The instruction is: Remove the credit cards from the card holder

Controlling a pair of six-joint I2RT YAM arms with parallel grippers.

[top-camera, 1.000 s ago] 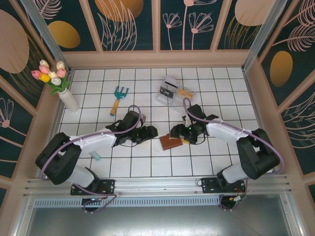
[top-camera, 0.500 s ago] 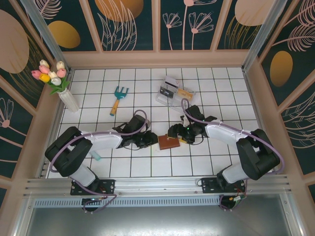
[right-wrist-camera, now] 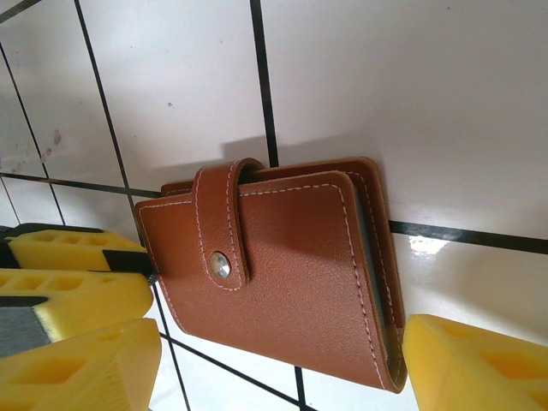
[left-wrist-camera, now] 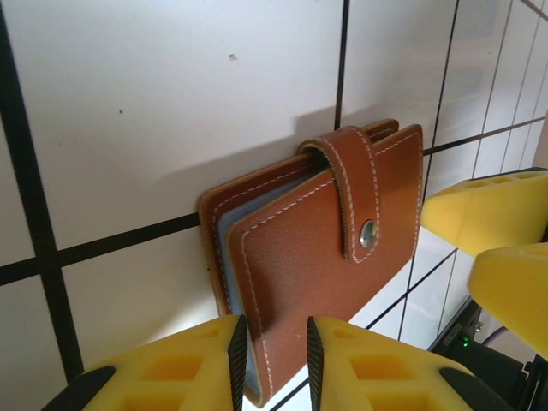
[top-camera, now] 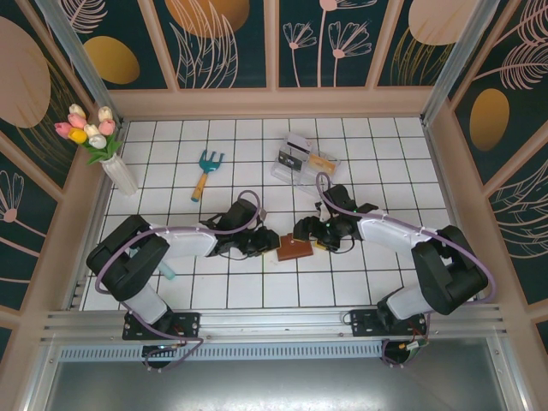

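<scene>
Overhead and close wrist cameras share card holder (top-camera: 294, 248).

Bright, even light from above floods the glossy white counter (top-camera: 257, 291), leaving small glare patches on the tiles and a soft grey shadow beside the card holder (left-wrist-camera: 325, 248), which stays sharp in both wrist views.

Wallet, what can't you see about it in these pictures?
- Any cards: the wallet is strapped shut, so its cover hides whatever is inside, in both wrist views.
- Left wrist view: its bottom corner disappears between the jaws of the left gripper.
- Top view: the wallet is too small to show its strap clearly.
</scene>
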